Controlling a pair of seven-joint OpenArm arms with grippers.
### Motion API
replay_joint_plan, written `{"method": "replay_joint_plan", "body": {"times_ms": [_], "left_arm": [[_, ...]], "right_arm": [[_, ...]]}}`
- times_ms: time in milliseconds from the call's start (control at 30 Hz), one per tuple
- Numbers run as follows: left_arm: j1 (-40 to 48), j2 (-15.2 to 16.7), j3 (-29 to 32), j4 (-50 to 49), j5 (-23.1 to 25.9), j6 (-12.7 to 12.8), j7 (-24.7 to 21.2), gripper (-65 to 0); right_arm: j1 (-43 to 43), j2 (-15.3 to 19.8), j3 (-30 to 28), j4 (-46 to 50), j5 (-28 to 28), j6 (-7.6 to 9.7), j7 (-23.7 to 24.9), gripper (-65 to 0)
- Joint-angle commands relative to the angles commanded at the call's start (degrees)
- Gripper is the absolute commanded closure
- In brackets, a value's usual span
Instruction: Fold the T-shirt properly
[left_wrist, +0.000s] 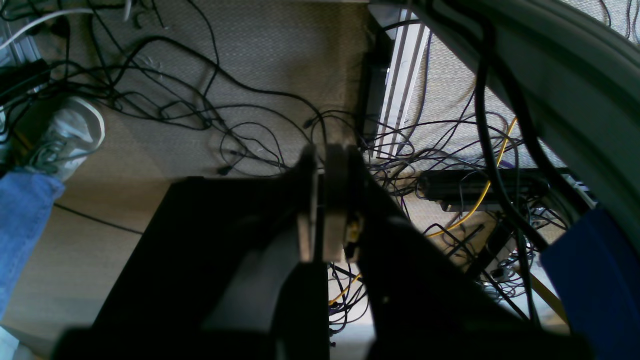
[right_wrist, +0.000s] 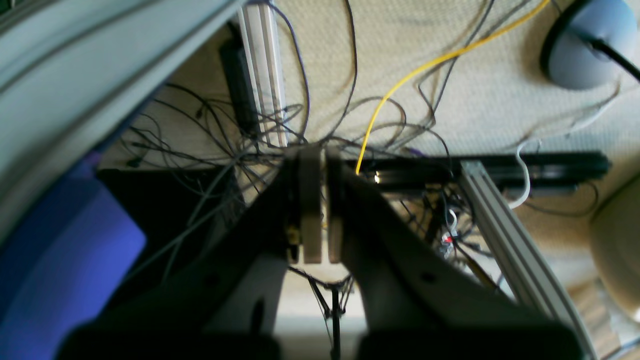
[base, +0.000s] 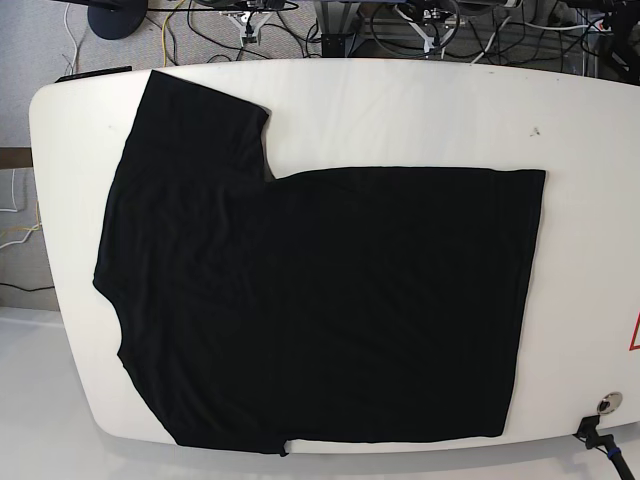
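Both sets of jaws pressed together, left gripper (left_wrist: 320, 200) and right gripper (right_wrist: 317, 210) hanging over cabled carpet; plain black T-shirt (base: 320, 300) spread flat, no print showing, sleeve at 10 o'clock on white oval counter (base: 420, 100).

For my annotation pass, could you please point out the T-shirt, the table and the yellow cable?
T-shirt (base: 330, 300), base view, middle of the body.
Table (base: 420, 110), base view, bare far part.
Yellow cable (right_wrist: 400, 82), right wrist view, its curved stretch over the carpet.
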Motion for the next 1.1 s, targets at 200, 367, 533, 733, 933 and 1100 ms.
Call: {"method": "replay_joint_plan", "body": {"times_ms": [200,367,533,733,933,1100], "left_arm": [[0.5,-0.1,0.0,-0.5,0.0,0.1,0.0,-2.7],[0.7,-0.2,0.1,-0.4,0.3,0.0,0.2,-2.7],[1.0,-0.2,0.2,-0.5,-0.1,0.2,0.3,-2.5],[1.3,-0.4,0.1,-0.3,0.0,0.2,0.3,-2.5],[1.5,-0.5,0.1,-0.6,0.3,0.0,0.5,-2.5],[1.3,-0.6,0.3,0.3,-0.5,0.0,-0.1,-2.0]], "right_arm": [[-0.3,0.2,0.0,0.1,-0.1,-0.12,0.1,-3.9],[-0.4,0.2,0.0,0.3,0.2,-0.08,-0.1,-3.8],[-0.4,0.4,0.1,-0.1,-0.4,-0.17,0.4,-3.8],[-0.6,0.8,-0.1,-0.2,0.0,-0.18,0.6,-3.7],[-1.5,1.6,0.2,-0.1,2.9,1.32,0.5,-3.7],[-1.1,1.4,0.0,0.3,0.8,0.70,0.6,-4.0]]}}
